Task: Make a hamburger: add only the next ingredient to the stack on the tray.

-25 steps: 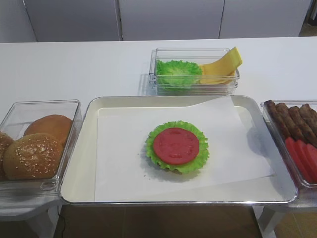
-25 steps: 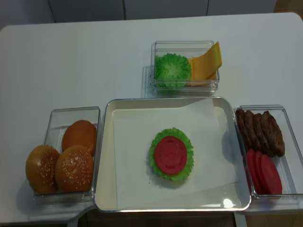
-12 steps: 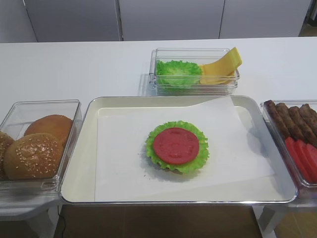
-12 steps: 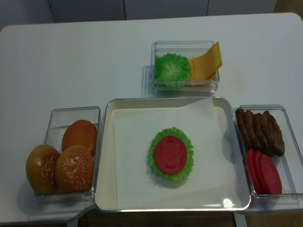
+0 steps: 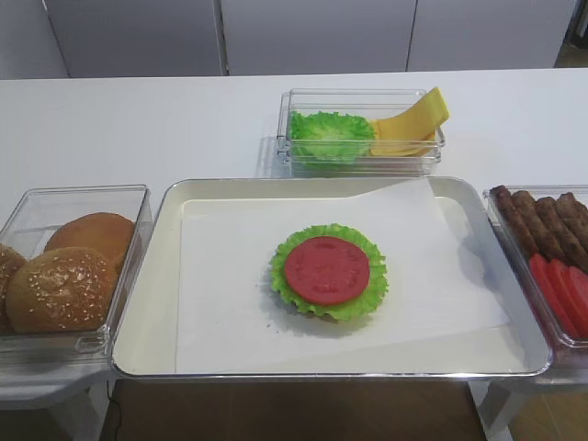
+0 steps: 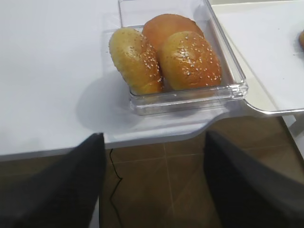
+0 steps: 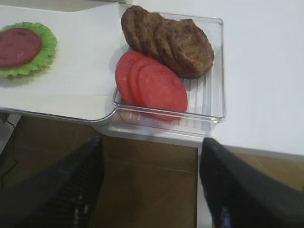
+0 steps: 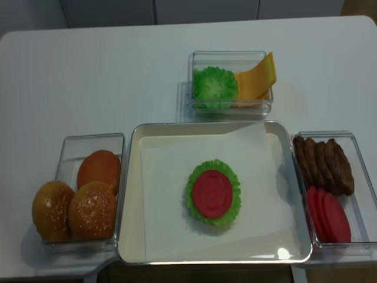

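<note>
Tomato slice (image 5: 326, 269) sits on the stack (image 5: 328, 273), both arms pulled back off the table edge.

From my left wrist camera I see the left gripper (image 6: 152, 183) hanging below the table's front edge, jaws spread wide with nothing between them, facing the box of sesame buns (image 6: 166, 59). On the tray (image 5: 147, 312) the lettuce pile lies mid-paper with the red slice centred on top. My right gripper (image 7: 149, 183) hovers likewise low and spread apart, empty, near the box of spare tomato slices (image 7: 152, 85) and meat patties (image 7: 168, 40).
</note>
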Available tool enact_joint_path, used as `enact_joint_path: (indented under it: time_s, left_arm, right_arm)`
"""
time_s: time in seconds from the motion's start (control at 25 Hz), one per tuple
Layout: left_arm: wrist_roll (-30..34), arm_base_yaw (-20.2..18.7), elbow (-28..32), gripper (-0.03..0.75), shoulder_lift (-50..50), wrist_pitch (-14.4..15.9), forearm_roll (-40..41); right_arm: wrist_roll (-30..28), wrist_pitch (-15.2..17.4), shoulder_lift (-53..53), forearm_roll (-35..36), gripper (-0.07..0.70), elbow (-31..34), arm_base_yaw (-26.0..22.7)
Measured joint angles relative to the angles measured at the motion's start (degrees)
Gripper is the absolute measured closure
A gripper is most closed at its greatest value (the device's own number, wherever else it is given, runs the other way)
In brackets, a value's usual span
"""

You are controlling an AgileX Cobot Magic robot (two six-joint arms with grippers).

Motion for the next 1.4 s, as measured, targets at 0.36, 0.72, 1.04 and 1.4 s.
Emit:
enact_joint_path:
  time_s: [0.36, 0.72, 1.04, 1.4]
  left_arm:
    - [0.0, 0.0, 0.0, 0.238, 0.0, 0.0, 0.0]
    - [0.0, 0.0, 0.0, 0.238, 0.0, 0.0, 0.0]
    - [0.0, 0.0, 0.0, 0.238, 0.0, 0.0, 0.0]
    - [0.0, 0.0, 0.0, 0.238, 0.0, 0.0, 0.0]
  right_arm:
    - [-2.4, -2.3, -0.1, 1.1, 0.151, 1.7, 0.0]
    - [-2.5, -2.3, -0.1, 1.2, 0.151, 1.7, -0.7]
    - [-2.7, -2.3, -0.1, 1.2, 0.151, 1.8, -6.3]
    - [-2.2, -2.3, -0.1, 1.2, 0.151, 1.8, -6.3]
